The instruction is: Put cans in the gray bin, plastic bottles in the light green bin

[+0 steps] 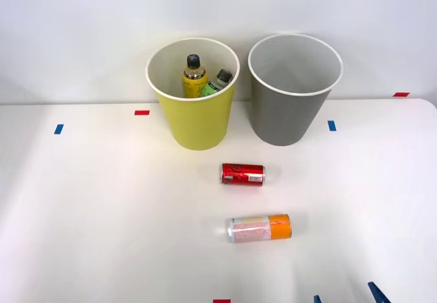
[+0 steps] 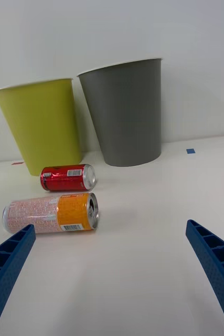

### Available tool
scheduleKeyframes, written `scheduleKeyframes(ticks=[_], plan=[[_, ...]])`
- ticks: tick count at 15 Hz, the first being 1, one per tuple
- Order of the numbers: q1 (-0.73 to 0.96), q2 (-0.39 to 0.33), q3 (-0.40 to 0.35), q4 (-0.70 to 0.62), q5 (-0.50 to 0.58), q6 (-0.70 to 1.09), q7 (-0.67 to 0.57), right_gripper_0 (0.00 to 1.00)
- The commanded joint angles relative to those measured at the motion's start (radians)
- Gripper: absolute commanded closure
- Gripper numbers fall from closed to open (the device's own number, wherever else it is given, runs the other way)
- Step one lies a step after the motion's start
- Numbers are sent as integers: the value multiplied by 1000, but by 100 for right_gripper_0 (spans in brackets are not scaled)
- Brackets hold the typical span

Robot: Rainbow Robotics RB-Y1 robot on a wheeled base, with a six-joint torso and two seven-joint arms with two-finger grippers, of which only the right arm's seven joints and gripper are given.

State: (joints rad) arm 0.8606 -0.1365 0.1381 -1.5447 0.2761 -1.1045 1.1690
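Two cans lie on their sides on the white table. The red can (image 1: 242, 174) (image 2: 67, 178) is nearer the bins, and the orange can (image 1: 259, 227) (image 2: 51, 213) with a pale label lies in front of it. Behind them stand the light green bin (image 1: 198, 125) (image 2: 41, 126) and, to its right, the gray bin (image 1: 290, 115) (image 2: 125, 113). Inside the light green bin are the yellow bottle (image 1: 194, 78) and the green bottle (image 1: 218, 82). My right gripper (image 1: 347, 297) (image 2: 112, 273) is open and low at the table's near edge, right of the orange can, holding nothing.
Small tape marks dot the table: blue (image 1: 59, 129), red (image 1: 141, 112), blue (image 1: 332, 125), red (image 1: 401, 94) and red (image 1: 221, 301). A white wall rises right behind the bins. The table's right corner curves away at the far right.
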Motion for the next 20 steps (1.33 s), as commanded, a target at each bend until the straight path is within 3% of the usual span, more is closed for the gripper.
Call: scheduleKeyframes(ticks=[1,20], plan=[[0,0,0,0,0,0,0,0],[0,0,0,0,0,0,0,0]])
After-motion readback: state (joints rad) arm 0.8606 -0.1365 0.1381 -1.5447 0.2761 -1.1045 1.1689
